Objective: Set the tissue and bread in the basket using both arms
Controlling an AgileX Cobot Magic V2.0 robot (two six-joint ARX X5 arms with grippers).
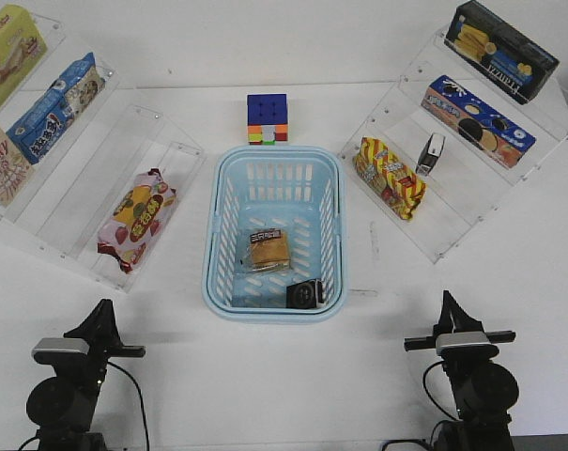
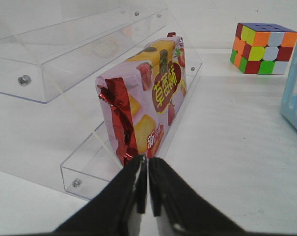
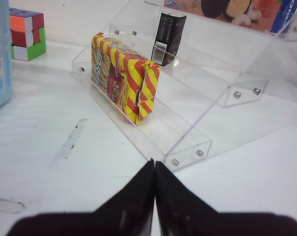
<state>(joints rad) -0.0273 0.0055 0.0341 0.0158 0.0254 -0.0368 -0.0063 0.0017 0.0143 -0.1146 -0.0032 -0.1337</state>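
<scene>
Bright, even overhead light; soft shadows on the white desk; mild glare on the acrylic shelves; all views sharp.

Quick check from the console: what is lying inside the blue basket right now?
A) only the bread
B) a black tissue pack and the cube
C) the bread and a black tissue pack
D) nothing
C: in the front view the bread lies on the floor of the basket, with the tissue pack near its front right corner; both grippers, left and right, are shut and empty.
</scene>
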